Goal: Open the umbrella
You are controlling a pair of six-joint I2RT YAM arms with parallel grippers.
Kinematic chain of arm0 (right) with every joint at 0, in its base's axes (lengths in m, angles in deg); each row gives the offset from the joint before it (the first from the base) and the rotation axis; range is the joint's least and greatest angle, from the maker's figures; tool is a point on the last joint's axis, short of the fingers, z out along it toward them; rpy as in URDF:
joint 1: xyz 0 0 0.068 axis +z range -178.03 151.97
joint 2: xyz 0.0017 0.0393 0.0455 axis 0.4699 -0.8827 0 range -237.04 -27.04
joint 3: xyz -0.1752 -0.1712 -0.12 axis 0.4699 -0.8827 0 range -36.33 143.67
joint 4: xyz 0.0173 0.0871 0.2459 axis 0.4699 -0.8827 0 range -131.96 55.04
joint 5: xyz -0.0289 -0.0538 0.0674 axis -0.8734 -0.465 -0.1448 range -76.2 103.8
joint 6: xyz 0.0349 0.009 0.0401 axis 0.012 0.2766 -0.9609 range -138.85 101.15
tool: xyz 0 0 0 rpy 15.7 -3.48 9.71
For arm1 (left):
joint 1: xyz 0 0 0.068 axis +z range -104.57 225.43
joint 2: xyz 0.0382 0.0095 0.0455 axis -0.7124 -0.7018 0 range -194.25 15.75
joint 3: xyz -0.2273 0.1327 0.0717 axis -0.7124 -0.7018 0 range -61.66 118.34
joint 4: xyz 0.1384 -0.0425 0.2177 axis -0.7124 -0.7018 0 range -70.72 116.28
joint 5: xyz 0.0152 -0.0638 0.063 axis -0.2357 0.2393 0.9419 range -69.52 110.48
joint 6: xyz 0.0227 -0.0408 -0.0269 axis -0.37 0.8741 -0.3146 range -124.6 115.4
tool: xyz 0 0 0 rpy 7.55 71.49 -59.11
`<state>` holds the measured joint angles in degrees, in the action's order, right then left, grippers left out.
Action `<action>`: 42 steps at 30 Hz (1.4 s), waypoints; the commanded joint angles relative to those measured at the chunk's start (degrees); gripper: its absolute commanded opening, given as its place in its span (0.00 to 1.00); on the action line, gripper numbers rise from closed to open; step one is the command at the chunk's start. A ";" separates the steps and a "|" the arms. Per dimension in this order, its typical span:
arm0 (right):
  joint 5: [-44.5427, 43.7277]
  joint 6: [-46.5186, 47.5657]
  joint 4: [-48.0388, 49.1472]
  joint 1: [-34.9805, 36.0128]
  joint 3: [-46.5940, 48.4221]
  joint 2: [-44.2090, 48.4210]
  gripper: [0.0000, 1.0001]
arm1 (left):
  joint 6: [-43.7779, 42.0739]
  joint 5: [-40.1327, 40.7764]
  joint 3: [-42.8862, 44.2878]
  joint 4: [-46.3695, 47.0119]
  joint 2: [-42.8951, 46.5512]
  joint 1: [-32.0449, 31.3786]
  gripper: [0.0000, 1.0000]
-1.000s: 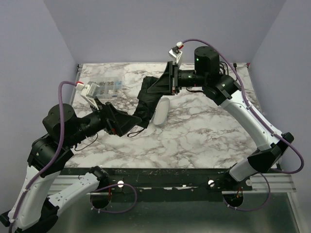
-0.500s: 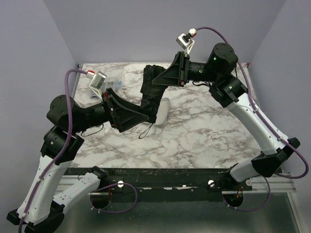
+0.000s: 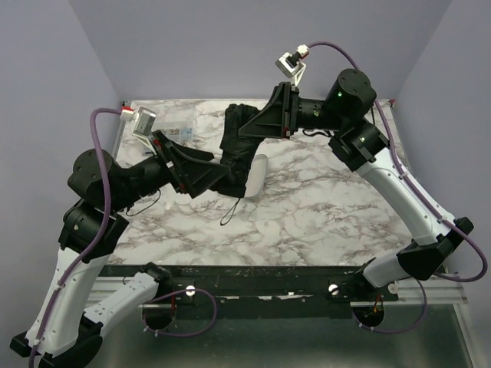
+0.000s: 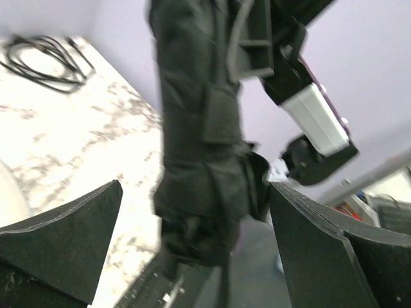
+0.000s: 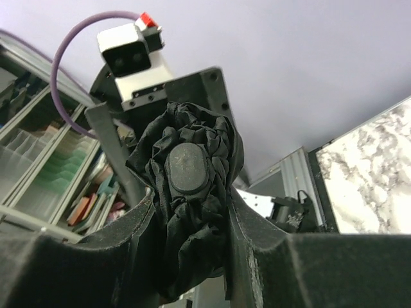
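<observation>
The black umbrella (image 3: 235,149) is folded and hangs nearly upright above the table, out of its sleeve. My right gripper (image 3: 244,126) is shut on its upper end; in the right wrist view the gripper (image 5: 191,192) pinches the bunched fabric under the oval cap (image 5: 186,168). My left gripper (image 3: 222,178) is open at the umbrella's lower end. In the left wrist view the gripper (image 4: 196,186) has its fingers (image 4: 70,237) wide apart, with the bundle (image 4: 202,147) between and ahead of them. A thin strap (image 3: 229,215) dangles below.
The cream sleeve (image 3: 257,175) lies on the marble table (image 3: 322,207) just right of the umbrella. A clear compartment box (image 3: 175,136) sits at the back left. A coiled black cable (image 4: 45,61) lies near the back wall.
The right arm lifted the umbrella's top end and tilted it upright, and is still moving. The left gripper rose and shifted back left along the lower end. The strap now hangs free.
</observation>
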<state>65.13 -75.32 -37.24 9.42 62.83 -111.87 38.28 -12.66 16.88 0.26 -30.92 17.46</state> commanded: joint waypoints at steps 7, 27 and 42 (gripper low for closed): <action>2.34 -2.07 0.35 1.52 1.21 2.08 0.01 | -2.90 6.05 -6.91 9.18 4.28 0.57 0.99; 3.91 -2.38 3.81 1.51 1.53 0.73 0.01 | 9.95 -9.92 -10.11 23.14 -1.56 0.64 0.99; -1.58 8.27 -11.49 1.44 7.80 -0.80 0.01 | 12.28 -0.75 -8.23 17.47 -2.34 0.27 0.99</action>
<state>65.87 -70.20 -45.79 10.89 65.54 -112.18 48.64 -12.69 10.30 16.57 -31.80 18.20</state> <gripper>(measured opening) 0.364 0.984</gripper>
